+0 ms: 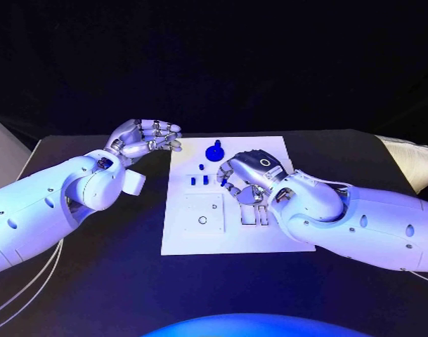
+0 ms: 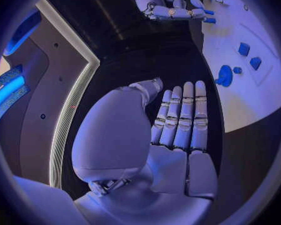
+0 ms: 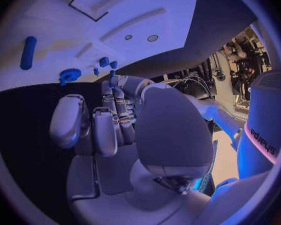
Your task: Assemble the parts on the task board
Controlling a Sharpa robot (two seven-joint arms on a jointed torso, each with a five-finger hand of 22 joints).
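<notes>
One piece of writing can be read: dark letters on the pale, pink-edged cylinder (image 3: 265, 130) standing beside the right arm, in the right wrist view. They look like "sharpa" upside down, but the letters are bent and I am not sure of them. The task board (image 1: 229, 242) carries no readable marks.

Bare black table (image 1: 102, 267) left of the task board (image 1: 224, 242) (near half open); right robot hand (image 1: 249, 175) blocking mid-board parts (image 1: 214, 151).

A robotics lab: black table (image 1: 92, 281), white task board (image 1: 199, 242) (loose cables (image 3: 197, 80) behind)
</notes>
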